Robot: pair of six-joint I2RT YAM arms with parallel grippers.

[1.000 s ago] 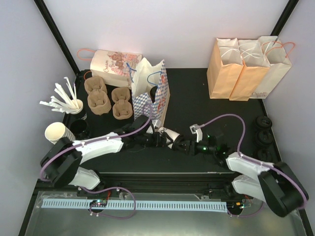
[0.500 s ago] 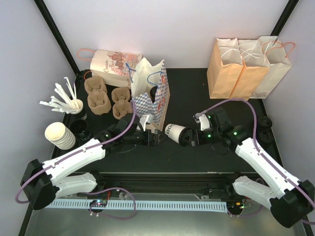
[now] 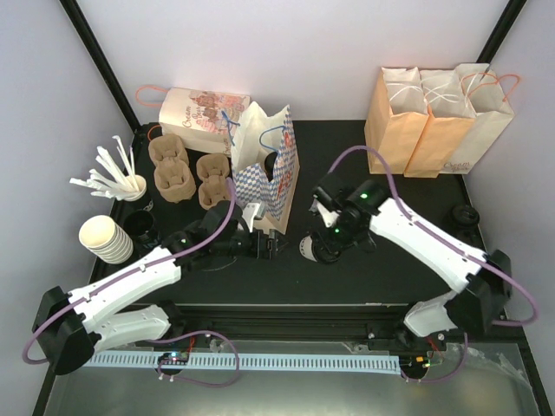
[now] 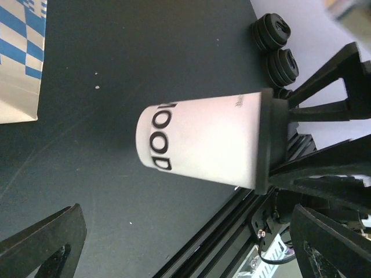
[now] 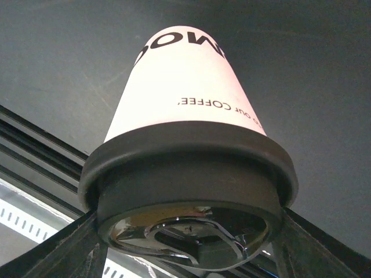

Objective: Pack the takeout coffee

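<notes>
Coffee cup (image 5: 184, 98), white with black lettering and a black lid (image 5: 186, 191), sits clamped in the right gripper (image 3: 323, 245), whose fingers close on the lid from either side while the paper body juts out past the fingertips. In the right wrist view the lid fills the near foreground and the cup's base points away, so its long axis runs straight out along the gripper's own line; whether the base touches the dark table (image 3: 364, 173) below cannot be told. From above, the cup shows as a small pale shape at the middle of the table, just right of the blue-checked bag (image 3: 269, 178).

The left gripper (image 3: 270, 245) stands at its widest and holds nothing, its dark fingertips (image 4: 43, 243) framing the cup from the side, near but apart. In the left wrist view the cup lies across the picture, base toward the bag and lid toward the right arm.

Since the bag's open mouth lies beyond and left of the cup, the right arm already has the load, and the coming move likely turns on carrying it base-first toward that opening. The brown pulp carriers (image 3: 178, 169) stand further left, well apart.
</notes>
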